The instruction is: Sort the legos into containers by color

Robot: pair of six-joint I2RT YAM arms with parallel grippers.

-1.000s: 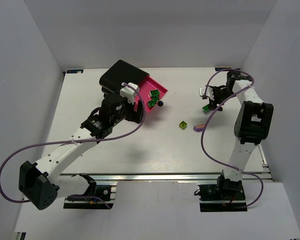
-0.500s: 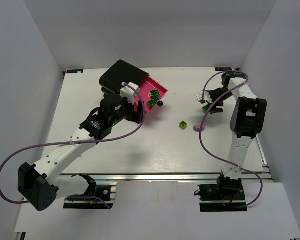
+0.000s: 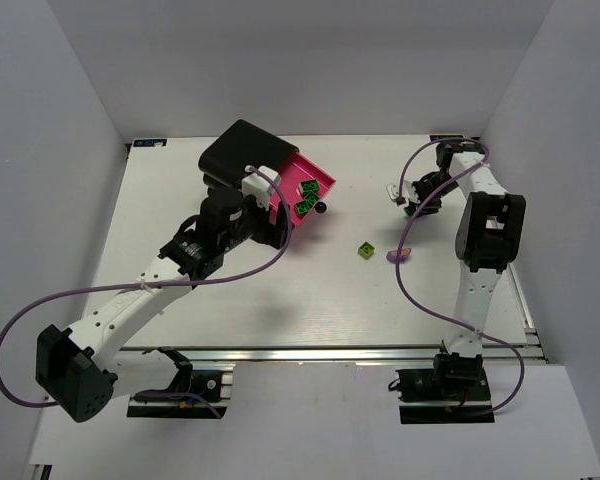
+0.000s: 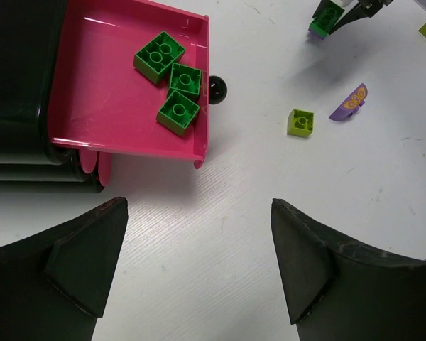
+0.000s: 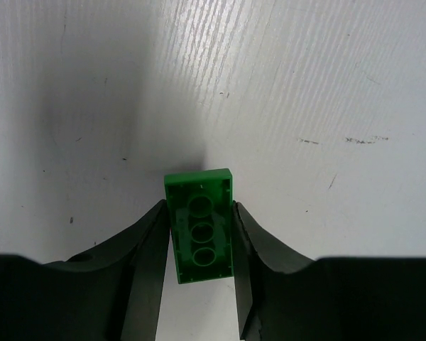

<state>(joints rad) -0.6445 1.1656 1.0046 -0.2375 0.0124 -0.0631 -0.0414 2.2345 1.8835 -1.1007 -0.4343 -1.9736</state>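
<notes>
The white table (image 3: pixel 310 300) carries the black casing (image 3: pixel 242 150), from which one open pink drawer (image 4: pixel 92 106) stands pulled out with three dark green bricks (image 4: pixel 177 80) lying loose on its floor near the front wall. The left gripper (image 4: pixel 197 234) hangs just in front of the drawer, jaws wide apart and empty, while the right gripper (image 5: pixel 199 213), well to the right of the drawer, is clamped on the long sides of a green brick (image 5: pixel 197 185). Between the drawer and that gripper, a yellow-green brick (image 4: pixel 300 121) and a purple piece (image 4: pixel 349 101) lie on the table, near each other but not touching.
</notes>
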